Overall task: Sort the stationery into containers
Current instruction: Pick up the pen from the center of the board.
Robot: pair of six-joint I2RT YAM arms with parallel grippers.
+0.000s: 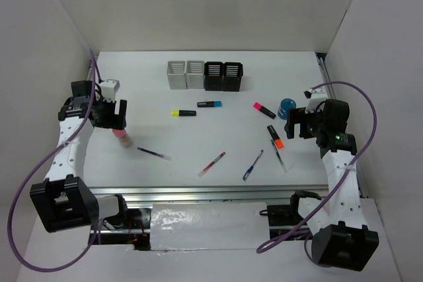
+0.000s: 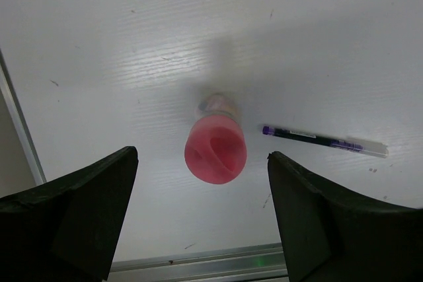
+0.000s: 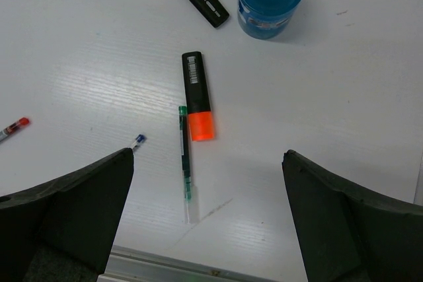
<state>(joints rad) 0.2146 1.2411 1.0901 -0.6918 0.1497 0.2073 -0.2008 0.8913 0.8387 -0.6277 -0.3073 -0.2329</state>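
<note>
Nearest the arms' bases, four thin pens lie loose on the white table: a dark pen on the left, a red pen and a blue pen near the middle, and a clear green-ink pen on the right. Just beyond the dark pen, the pink-capped cylinder stands upright. The left gripper is right at it with its jaws spread wide and nothing in its grasp. In the left wrist view the cylinder sits between the two fingers, with bare table showing on both sides, so neither finger touches it. Whether the fingers have reached the cylinder's own height cannot be told. On the right, the orange-capped highlighter lies just beside the upper end of the green-ink pen. The right gripper hangs near them, also fully spread and holding nothing. A little farther out on that side lie the pink-capped highlighter and, close to it, the blue stubby cylinder, which stands upright. Toward the centre, the yellow-capped highlighter and the blue-capped highlighter lie near each other, well apart from both grippers. Farthest back, the containers stand joined in a row by the rear wall, two light grey on the left and two black on the right. What is inside them cannot be made out from here.
</note>
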